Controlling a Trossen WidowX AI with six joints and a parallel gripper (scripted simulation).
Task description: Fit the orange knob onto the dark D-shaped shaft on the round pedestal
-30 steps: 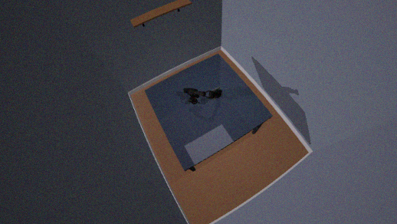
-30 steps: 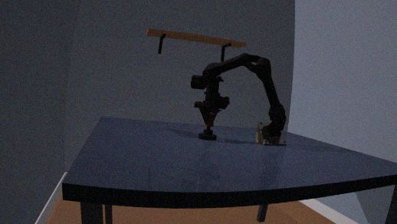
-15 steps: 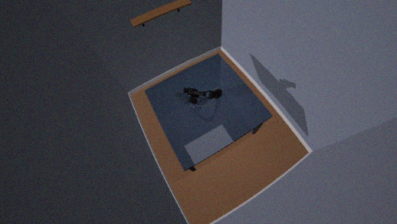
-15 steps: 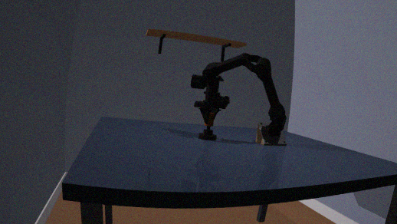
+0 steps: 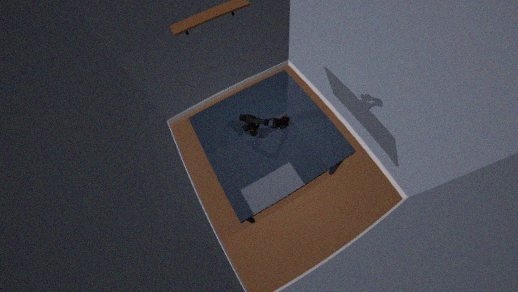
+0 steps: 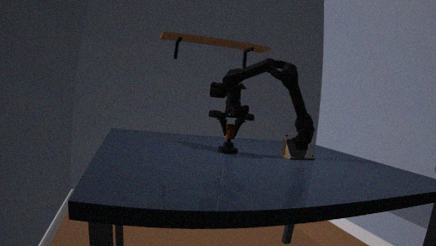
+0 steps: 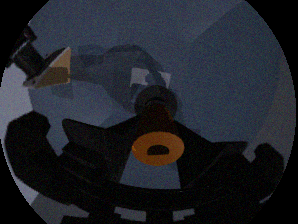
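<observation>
The orange knob (image 6: 230,130) (image 7: 175,148) is upright between the fingers of my gripper (image 6: 230,134) (image 7: 157,125), which is shut on it. In the wrist view the D-shaped hole in its top looks dark, with its flat side toward the bottom of the picture. The round dark pedestal (image 6: 228,150) (image 7: 170,104) stands on the table directly below the knob. The knob's lower end is at or just above the top of the dark shaft, clear of the pedestal's base. Whether the shaft tip is inside the hole cannot be told.
The arm's base, with its light bracket (image 6: 290,150) (image 7: 60,70), stands on the blue table (image 5: 225,160) (image 6: 168,177) to the right of the pedestal in the exterior view. A pale rectangle (image 5: 272,187) lies near one table edge. A wooden shelf (image 5: 210,17) (image 6: 210,41) hangs on the wall behind.
</observation>
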